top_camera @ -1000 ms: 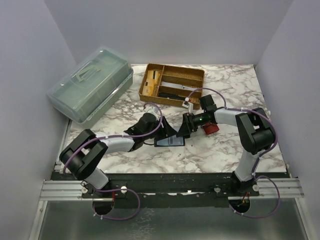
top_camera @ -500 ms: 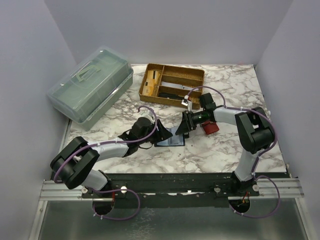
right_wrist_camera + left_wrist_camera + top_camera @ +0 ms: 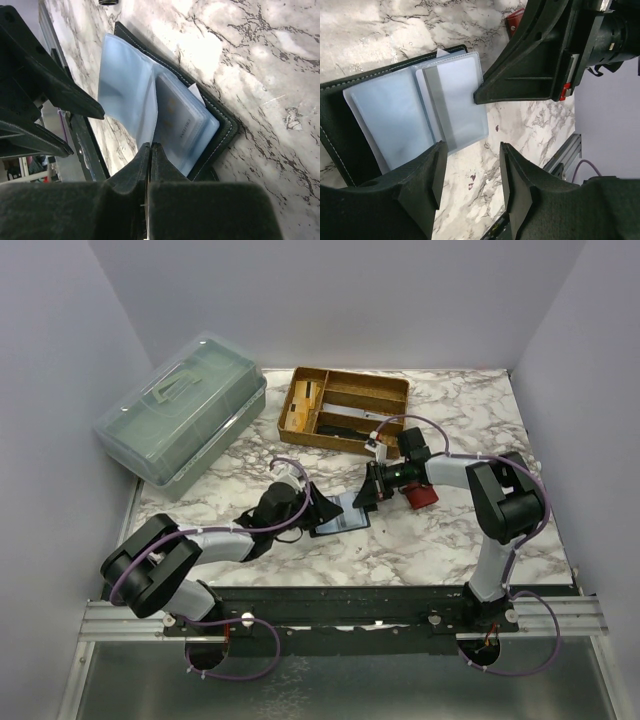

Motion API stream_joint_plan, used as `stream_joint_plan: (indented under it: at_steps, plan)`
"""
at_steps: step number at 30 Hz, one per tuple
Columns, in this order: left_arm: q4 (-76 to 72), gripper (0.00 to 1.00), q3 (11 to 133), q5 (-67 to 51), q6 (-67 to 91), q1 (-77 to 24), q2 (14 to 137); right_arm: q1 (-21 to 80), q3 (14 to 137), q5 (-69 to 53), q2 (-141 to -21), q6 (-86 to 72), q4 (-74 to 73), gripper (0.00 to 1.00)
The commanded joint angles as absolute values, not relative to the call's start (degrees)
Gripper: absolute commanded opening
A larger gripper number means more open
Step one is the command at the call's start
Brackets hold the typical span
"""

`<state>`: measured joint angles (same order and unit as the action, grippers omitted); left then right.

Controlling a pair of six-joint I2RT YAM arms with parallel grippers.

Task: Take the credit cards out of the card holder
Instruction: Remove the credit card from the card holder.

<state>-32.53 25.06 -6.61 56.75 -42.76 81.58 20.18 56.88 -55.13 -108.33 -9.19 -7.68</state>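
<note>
Card holder, black and lying open at the centre of a marble table, with its clear plastic sleeves fanned upward. The credit cards are inside those sleeves. One pale card with a dark stripe shows through the top sleeve, and none lies loose on the marble.

The right gripper reaches in from the holder's 2 o'clock. Its jaws are pressed fully together at the free edge of a sleeve. It is not clear whether they pinch plastic, a card corner, or nothing.

The left gripper sits at the holder's 9 o'clock with its jaws apart and nothing between them. One finger hangs over the black cover.

A red wallet lies at 3 o'clock, just behind the right gripper.

The main risk is that the closed jaws have caught only the slippery sleeve. A pull would then lift or drag the whole holder, because the left gripper is not clamping it. The sleeve could also tear or fold. If the jaws hold nothing, the pull comes away empty. The two grippers are close together, so a sideways move could knock them into each other.
</note>
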Motion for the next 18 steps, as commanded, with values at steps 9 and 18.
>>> stream_joint_plan:
  at_steps: [9, 18]
  plan:
    - [-50.4, 0.52, 18.8, -7.7, 62.0, -42.9, 81.1, 15.6, 53.5, -71.4, -105.2, -6.6, -1.5, 0.0]
    - [-53.2, 0.5, 19.6, -9.5, 63.3, -42.9, 84.9, 15.6, 54.0, -62.9, -103.1, -4.3, -5.3, 0.0]
